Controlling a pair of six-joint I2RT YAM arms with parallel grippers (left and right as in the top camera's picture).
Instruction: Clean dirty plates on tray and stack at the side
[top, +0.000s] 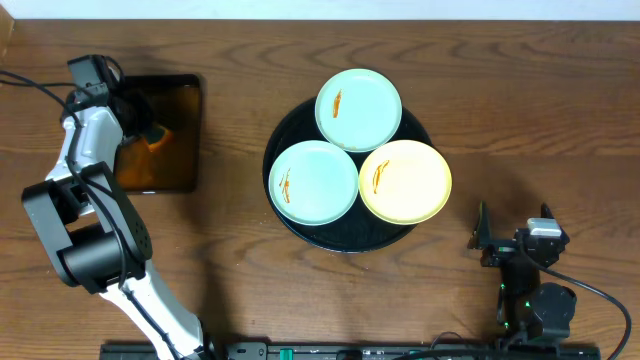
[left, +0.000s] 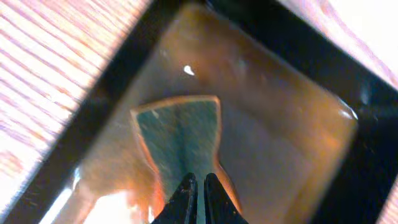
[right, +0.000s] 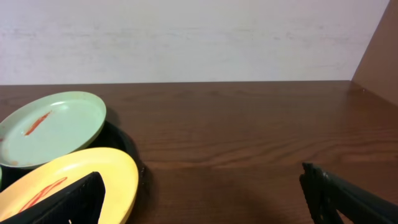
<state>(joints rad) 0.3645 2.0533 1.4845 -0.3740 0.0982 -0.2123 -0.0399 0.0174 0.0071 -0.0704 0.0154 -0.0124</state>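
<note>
Wooden table (top: 260, 300) below, the left gripper (left: 198, 180) clenched a sponge (left: 180, 137) in the small dish (top: 185, 120) of brown liquid; the right gripper (top: 490, 240) rested released. Three streaked plates (top: 313, 180) sat on the round tray (top: 345, 238), so wetting seemed underway, and the next move called for carrying the sponge to a plate.

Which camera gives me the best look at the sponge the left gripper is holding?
Left wrist: the sponge sits centre-frame, pinched in the left gripper, in the small tray of brown liquid. Overhead shows only an orange bit of it beside the arm. Right wrist misses it.
</note>
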